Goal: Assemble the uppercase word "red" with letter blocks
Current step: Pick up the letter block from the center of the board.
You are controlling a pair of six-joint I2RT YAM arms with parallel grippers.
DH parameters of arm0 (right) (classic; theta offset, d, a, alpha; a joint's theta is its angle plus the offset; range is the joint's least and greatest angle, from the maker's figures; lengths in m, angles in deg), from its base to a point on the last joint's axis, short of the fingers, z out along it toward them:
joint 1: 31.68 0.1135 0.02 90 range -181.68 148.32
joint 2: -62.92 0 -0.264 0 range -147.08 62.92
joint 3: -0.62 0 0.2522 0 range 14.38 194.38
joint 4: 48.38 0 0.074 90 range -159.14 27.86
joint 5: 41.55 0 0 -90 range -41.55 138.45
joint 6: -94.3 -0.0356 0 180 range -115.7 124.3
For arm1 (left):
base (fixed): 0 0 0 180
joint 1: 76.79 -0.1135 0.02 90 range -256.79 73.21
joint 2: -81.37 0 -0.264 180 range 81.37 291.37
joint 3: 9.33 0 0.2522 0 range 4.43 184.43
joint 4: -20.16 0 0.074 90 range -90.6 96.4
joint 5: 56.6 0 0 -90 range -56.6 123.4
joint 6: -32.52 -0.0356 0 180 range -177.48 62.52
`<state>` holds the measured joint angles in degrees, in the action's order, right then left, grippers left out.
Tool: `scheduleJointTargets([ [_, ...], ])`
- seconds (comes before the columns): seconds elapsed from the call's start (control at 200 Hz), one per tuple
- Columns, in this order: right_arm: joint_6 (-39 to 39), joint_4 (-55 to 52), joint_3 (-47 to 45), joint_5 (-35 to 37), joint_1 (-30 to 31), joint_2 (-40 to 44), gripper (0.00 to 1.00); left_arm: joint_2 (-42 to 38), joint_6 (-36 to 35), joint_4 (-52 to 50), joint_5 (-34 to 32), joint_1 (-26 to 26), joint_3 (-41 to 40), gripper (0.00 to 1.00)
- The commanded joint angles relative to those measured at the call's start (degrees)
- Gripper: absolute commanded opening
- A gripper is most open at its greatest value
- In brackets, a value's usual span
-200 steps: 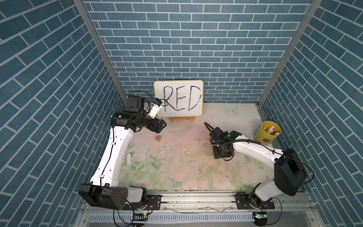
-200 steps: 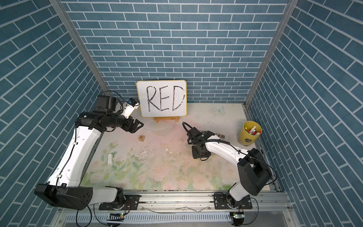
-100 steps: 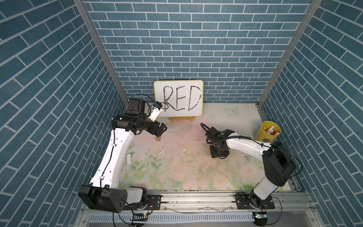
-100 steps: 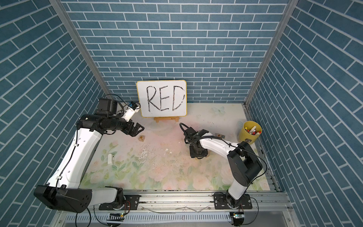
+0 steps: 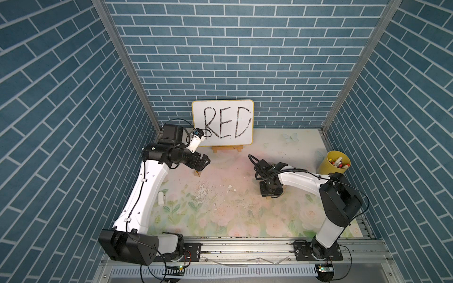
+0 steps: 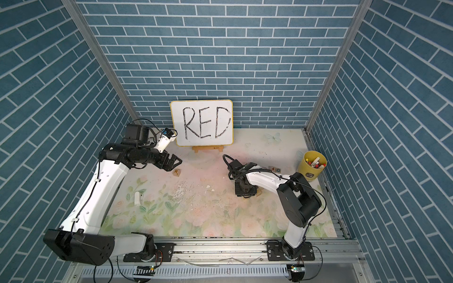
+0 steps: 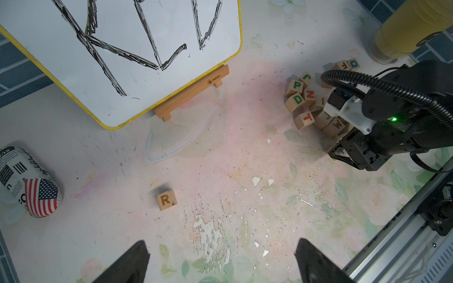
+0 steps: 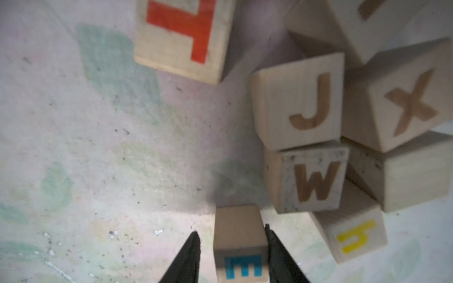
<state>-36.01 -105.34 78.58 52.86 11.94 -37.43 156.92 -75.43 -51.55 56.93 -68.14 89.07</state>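
Only the right wrist view shows the small pale wooden cube with a blue E [image 8: 239,235]. It sits on the table between the two black pointed fingers of the right gripper [image 8: 231,229]. The pincer is narrow: one finger touches the cube's side and the other has a thin gap, so it is not squeezing yet. Close by is the pile of wooden letter cubes [image 8: 316,147], with J, W, X and a red T, smooth with square corners.

The left wrist view shows the left gripper [image 7: 220,264] wide open and holding nothing. The pale wooden cube with a brown R [image 7: 166,200] lies alone on the scratched, flowery table cover [image 7: 245,152], well apart from the pile. In the top views the right arm hides the E cube, but the R cube [image 6: 176,172] shows just under the left pincer. The shiny white board with a yellow rim [image 5: 222,122] stands at the back
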Motion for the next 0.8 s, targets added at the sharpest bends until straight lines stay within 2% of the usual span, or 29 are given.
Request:
scheduleJointTargets([
  [0.0,-2.57,0.78,-0.63,-0.27,0.35,-0.89,0.44,-0.21,0.64,0.36,0.76,0.41,-0.86,0.95],
  [0.515,-2.67,1.63,-2.07,-0.21,0.45,-1.64,0.35,-0.16,1.43,1.19,-0.05,1.11,-1.08,0.95],
  [0.795,-1.65,1.76,-1.09,-0.87,0.49,-1.51,0.24,-0.94,1.13,0.35,-0.86,1.2,-1.25,0.95],
])
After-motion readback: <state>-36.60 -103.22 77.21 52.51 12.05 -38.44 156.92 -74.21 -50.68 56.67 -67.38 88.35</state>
